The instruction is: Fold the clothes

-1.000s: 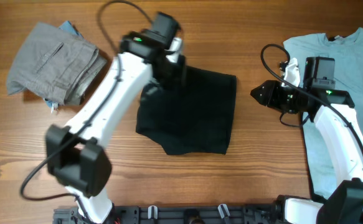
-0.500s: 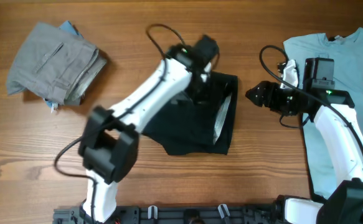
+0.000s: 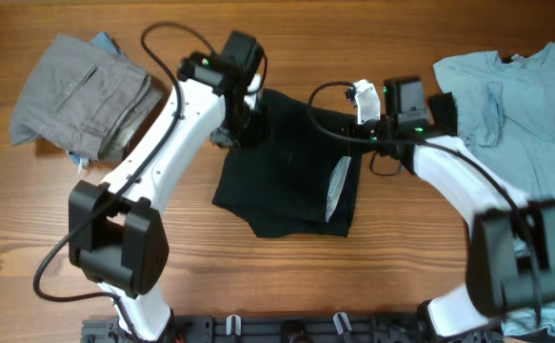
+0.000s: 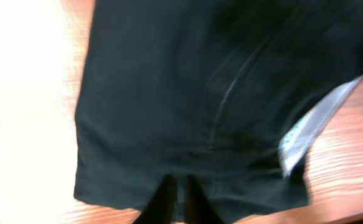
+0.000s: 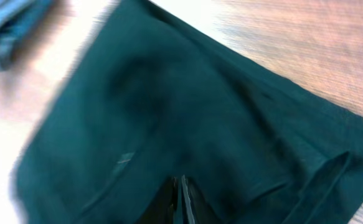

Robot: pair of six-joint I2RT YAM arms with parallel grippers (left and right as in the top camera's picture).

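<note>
right hand [image 5: 180, 202] — fingers pressed together on dark garment [image 5: 169, 124] | fold at lower right | wooden table [image 5: 306, 50] upper right

The overhead camera looks straight down from high above the wooden table [image 3: 29, 257], taking in both arms and the black shorts [image 3: 291, 176] mid-table. The left wrist camera sits close over the shorts, facing past the left gripper [image 4: 176, 196] at its lower edge; the right wrist camera does likewise past the right gripper [image 5: 180, 199]. All three share the shorts
</note>
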